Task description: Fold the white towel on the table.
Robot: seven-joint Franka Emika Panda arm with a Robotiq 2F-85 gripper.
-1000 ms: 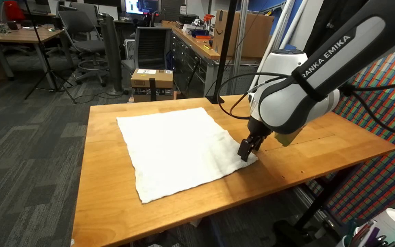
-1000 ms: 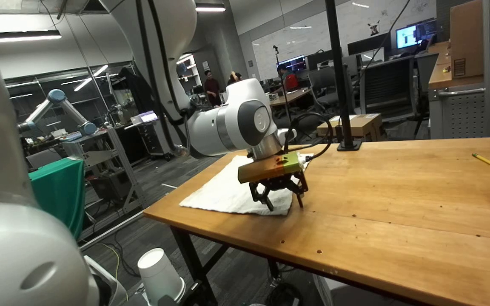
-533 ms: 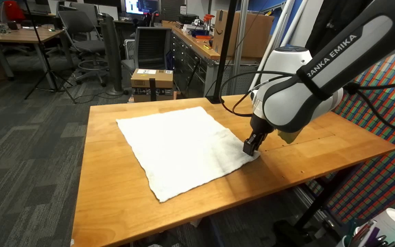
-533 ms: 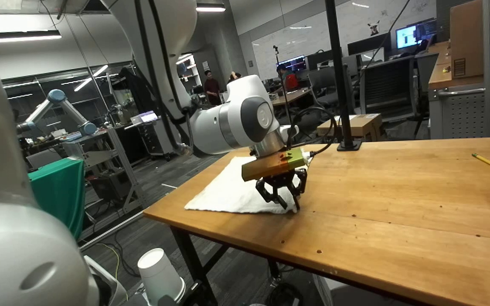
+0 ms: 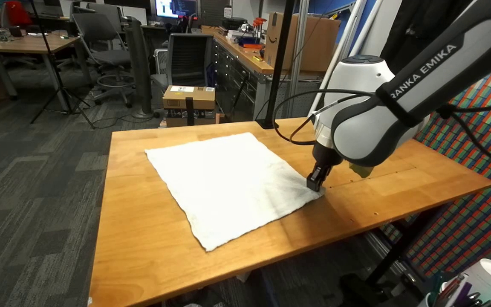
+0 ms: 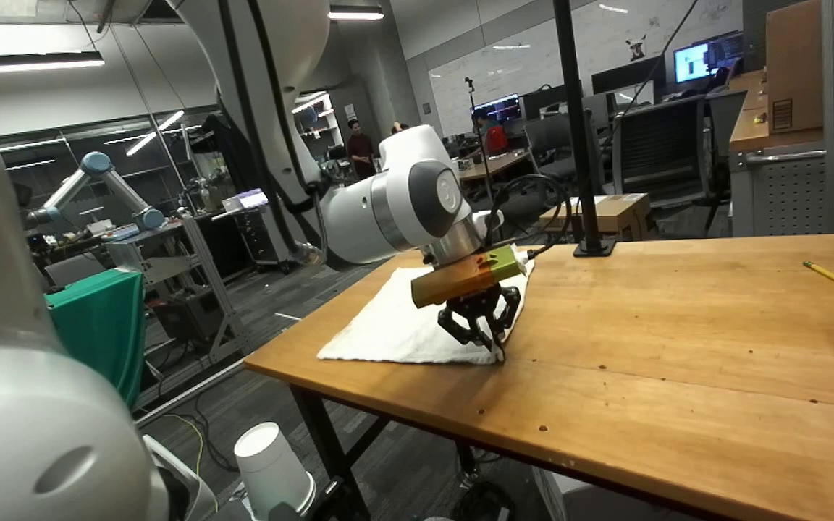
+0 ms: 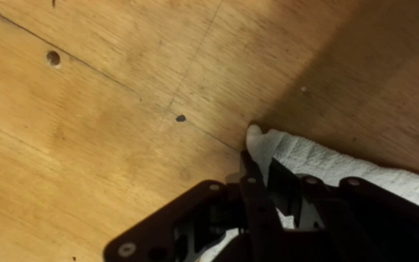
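The white towel (image 5: pixel 224 187) lies spread over the wooden table (image 5: pixel 134 268), a broad four-sided sheet with one corner caught in the gripper (image 7: pixel 261 162). In an exterior view most of its face is so bright that the weave washes out, and it looks smooth and flat. Toward the caught corner the white dulls to grey, and soft, shallow creases run in to the fingers (image 7: pixel 284 185). The side farthest from the gripper bends in a gentle wave and ends in a pointed corner; the border looks a little uneven.

The wrist view shows the fingers closed on the towel, with a small rounded tuft of cloth poking out past their tips. Just beside them the cloth is greyish white and nubbly, its border gathered into fine ripples, and a thin dark shadow follows that border on the wood. In both exterior views the gripped corner is low, at the tabletop; whether it touches the wood cannot be told. In an exterior view the arm (image 6: pixel 352 221) and gripper hide part of the towel.
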